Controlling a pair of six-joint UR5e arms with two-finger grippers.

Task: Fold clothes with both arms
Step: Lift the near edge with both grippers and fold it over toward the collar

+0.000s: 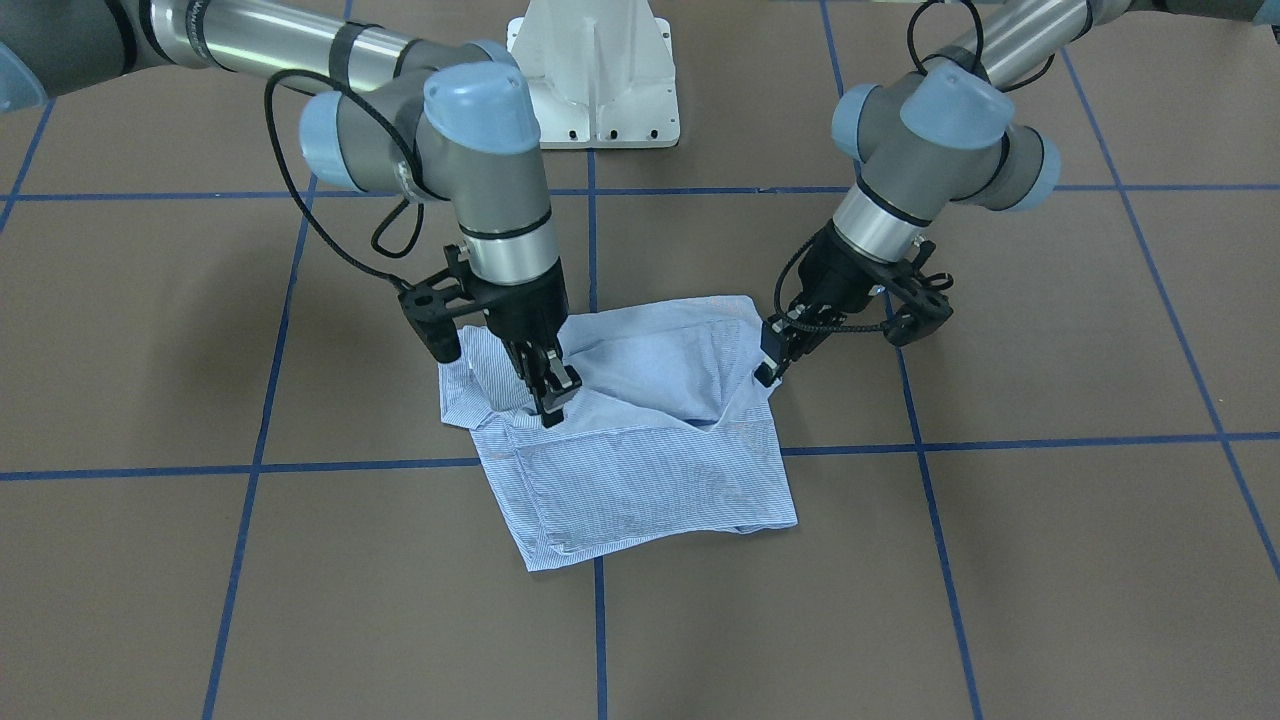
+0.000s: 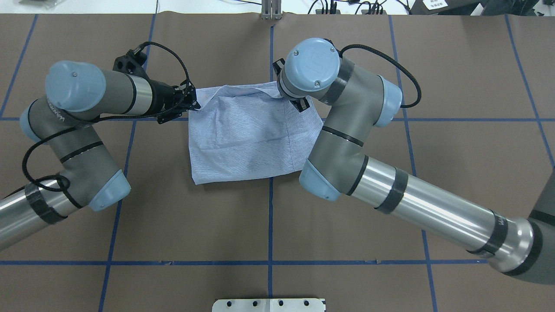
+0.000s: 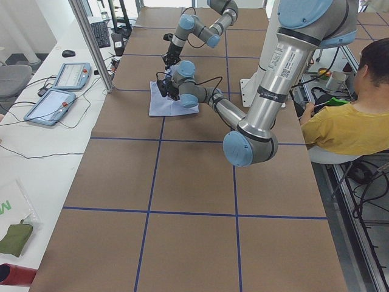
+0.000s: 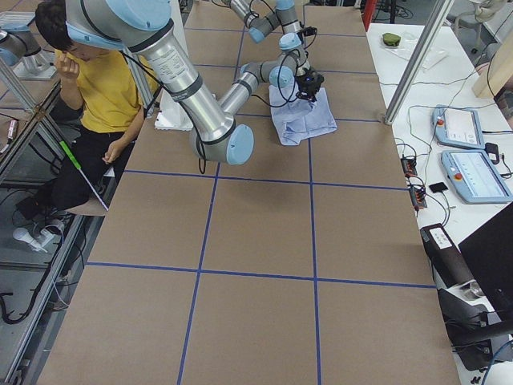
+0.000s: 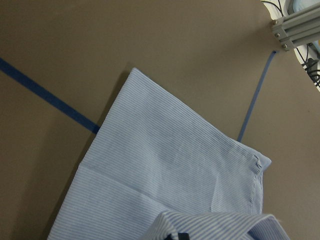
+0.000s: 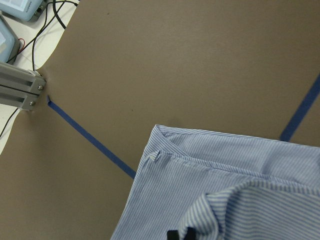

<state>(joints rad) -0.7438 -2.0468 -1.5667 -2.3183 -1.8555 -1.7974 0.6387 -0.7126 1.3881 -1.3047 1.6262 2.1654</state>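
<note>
The blue-and-white striped shirt (image 1: 640,470) lies folded into a rough rectangle at the table's middle; it also shows in the overhead view (image 2: 243,143). My left gripper (image 1: 768,372) is shut on the shirt's edge at the far corner on my left side (image 2: 195,105) and holds it slightly raised. My right gripper (image 1: 556,402) is shut on the raised fabric at the other far corner. In the overhead view my right wrist hides that grip. Both wrist views show lifted striped fabric at the bottom, over the flat shirt (image 5: 165,165) (image 6: 240,170).
The white pedestal base (image 1: 595,80) stands behind the shirt. Blue tape lines (image 1: 600,620) grid the brown table. An operator in yellow (image 3: 346,128) sits beside the robot. Teach pendants (image 4: 473,152) and an aluminium post (image 3: 91,42) stand on the table's far side.
</note>
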